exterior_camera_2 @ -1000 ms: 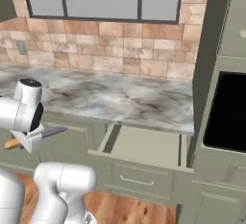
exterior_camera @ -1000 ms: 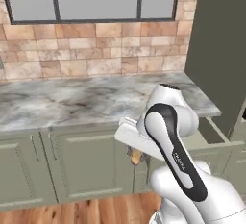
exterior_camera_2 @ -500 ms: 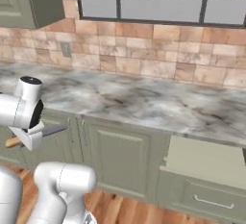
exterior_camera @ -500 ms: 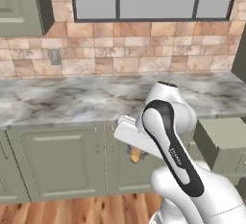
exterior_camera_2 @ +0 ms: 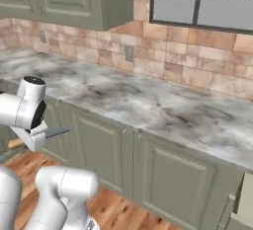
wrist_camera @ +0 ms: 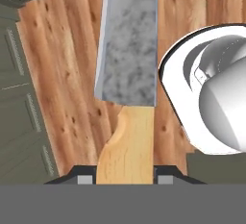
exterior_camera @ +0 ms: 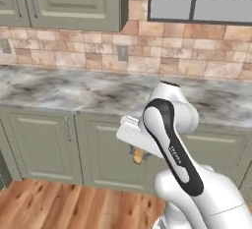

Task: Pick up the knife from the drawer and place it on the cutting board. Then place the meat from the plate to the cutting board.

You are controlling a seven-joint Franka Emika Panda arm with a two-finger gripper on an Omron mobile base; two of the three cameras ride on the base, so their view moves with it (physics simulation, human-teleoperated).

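Observation:
My gripper (wrist_camera: 125, 178) is shut on the knife, holding it by the tan wooden handle (wrist_camera: 127, 146); the grey-blue blade (wrist_camera: 128, 40) points away from the hand over the wooden floor. In the left base view the handle (exterior_camera: 139, 155) hangs below the hand in front of the cabinet doors. In the right base view the gripper (exterior_camera_2: 33, 139) carries the knife (exterior_camera_2: 57, 132) level at the far left. A pale corner of the drawer (exterior_camera_2: 245, 198) shows at the lower right edge. The cutting board, the plate and the meat are out of view.
A long marble counter (exterior_camera: 74, 91) runs along the brick wall above sage-green cabinet doors (exterior_camera: 44, 144). Wall cabinets (exterior_camera: 64, 2) hang at the upper left and a window (exterior_camera_2: 202, 7) at the upper right. Wooden floor (exterior_camera: 74, 207) lies below the hand.
The base has driven left along the counter, so the whole scene slid right and the open drawer passed to the far right edge. The knife stays in the gripper as before.

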